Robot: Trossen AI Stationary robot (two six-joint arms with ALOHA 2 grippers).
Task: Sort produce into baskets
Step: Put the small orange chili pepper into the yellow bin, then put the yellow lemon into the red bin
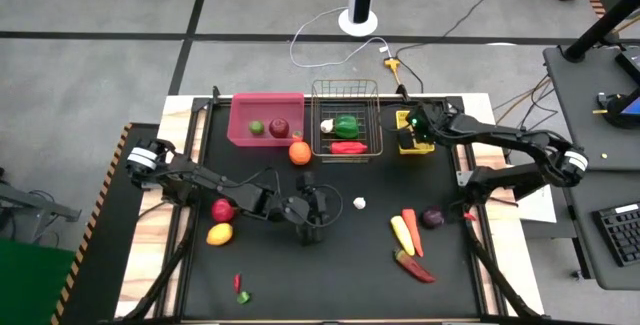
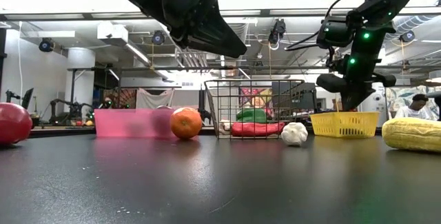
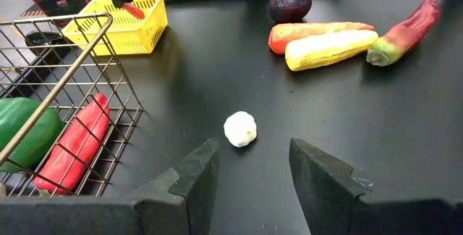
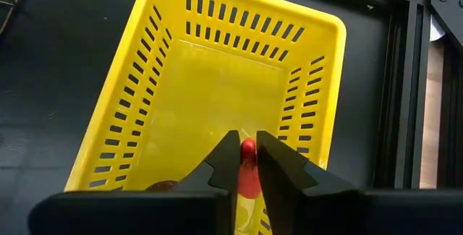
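A white fan stand [image 1: 358,0], a keyboard [image 1: 619,233] and loose cables [image 1: 330,50] surround the table.

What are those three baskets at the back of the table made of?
The pink bin looks like translucent plastic: its walls are smooth and the produce inside shows through. The middle basket seems to be bare metal wire, a thin open grid. The yellow bin looks like glossy moulded plastic with rows of slots in its walls; the right tool hangs over it, shut on a red chilli.

My right gripper [image 4: 248,164] hides most of red chilli [image 4: 247,148]; brown item [image 4: 160,186] beside it unidentifiable.
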